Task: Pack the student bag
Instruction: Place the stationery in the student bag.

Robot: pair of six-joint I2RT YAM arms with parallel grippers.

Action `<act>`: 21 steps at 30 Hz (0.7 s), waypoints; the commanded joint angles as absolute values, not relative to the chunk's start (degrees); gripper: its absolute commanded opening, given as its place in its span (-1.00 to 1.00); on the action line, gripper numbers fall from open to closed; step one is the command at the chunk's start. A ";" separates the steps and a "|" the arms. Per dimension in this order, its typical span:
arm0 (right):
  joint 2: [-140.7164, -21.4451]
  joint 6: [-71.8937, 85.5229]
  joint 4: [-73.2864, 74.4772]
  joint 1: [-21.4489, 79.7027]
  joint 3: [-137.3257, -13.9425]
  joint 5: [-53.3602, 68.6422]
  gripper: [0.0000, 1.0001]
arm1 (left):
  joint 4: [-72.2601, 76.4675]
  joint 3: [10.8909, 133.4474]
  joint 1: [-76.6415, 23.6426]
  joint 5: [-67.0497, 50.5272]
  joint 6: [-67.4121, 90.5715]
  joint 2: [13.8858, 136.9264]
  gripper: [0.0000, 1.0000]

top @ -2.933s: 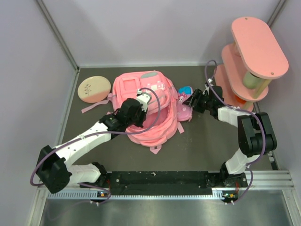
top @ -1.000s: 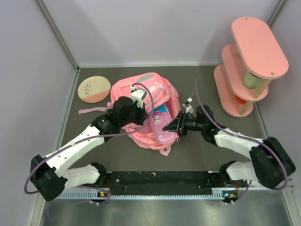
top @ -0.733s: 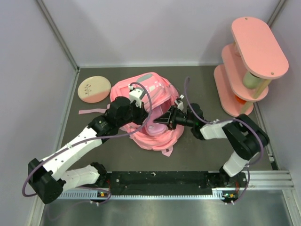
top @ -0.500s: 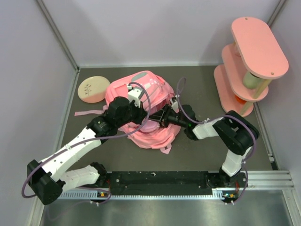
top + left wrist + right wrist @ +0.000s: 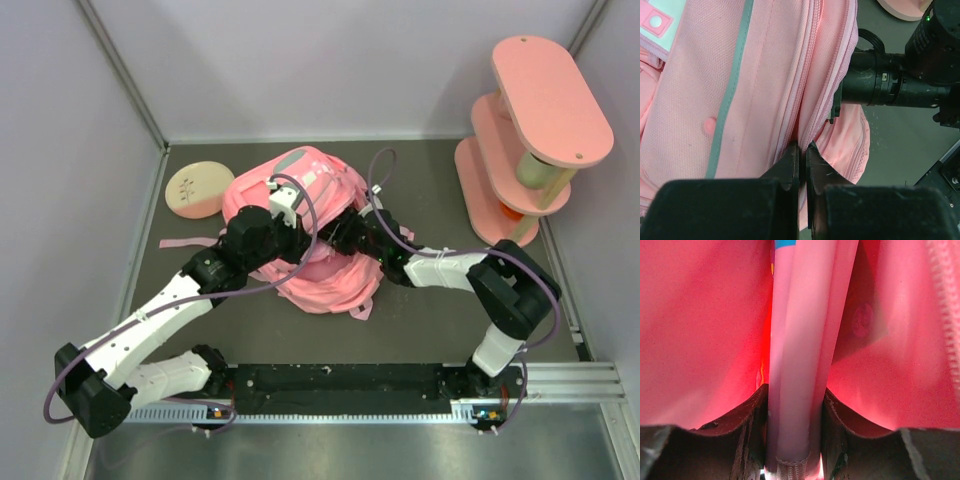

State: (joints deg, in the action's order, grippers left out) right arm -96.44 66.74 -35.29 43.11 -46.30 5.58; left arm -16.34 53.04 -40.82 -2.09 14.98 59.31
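The student bag (image 5: 312, 180), a pink backpack with grey zipper strips, lies in the middle of the table. My left gripper (image 5: 802, 147) is shut on the fabric edge of the bag (image 5: 740, 90) by its zipper and holds the opening up. My right gripper (image 5: 796, 405) is inside the bag's red-lit interior (image 5: 700, 330), shut on a pink pencil case (image 5: 800, 340) that stands edge-on between the fingers. In the top view the right wrist (image 5: 368, 235) reaches into the opening and its fingers are hidden by fabric. The right arm (image 5: 890, 85) shows entering the bag in the left wrist view.
A round beige disc (image 5: 197, 189) lies at the back left. A pink tiered shelf (image 5: 530, 130) stands at the back right. A pink strap (image 5: 185, 241) trails left of the bag. Walls close in on the left, back and right.
The right gripper carried the pencil case from the bag's right side into the opening. The left gripper kept its hold on the bag's edge, and the bag shifted slightly back.
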 commanded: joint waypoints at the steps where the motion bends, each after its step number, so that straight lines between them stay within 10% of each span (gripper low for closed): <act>1: -97.29 60.82 -38.76 43.33 -52.72 3.24 -0.47 | -6.33 53.61 -41.57 -5.45 16.61 56.25 -1.00; 10: -92.91 56.08 -29.28 43.33 -50.37 6.94 0.05 | -7.39 53.18 -41.57 -2.99 16.08 56.16 -1.00; 21: -88.51 54.84 -25.83 43.24 -47.38 11.07 0.08 | -7.03 53.00 -41.57 -3.25 16.79 57.57 -1.00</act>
State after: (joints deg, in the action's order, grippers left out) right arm -91.59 56.05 -22.92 42.96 -48.03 7.77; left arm -15.94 52.16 -41.08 -1.74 15.38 59.09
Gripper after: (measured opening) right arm 0.515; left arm 0.035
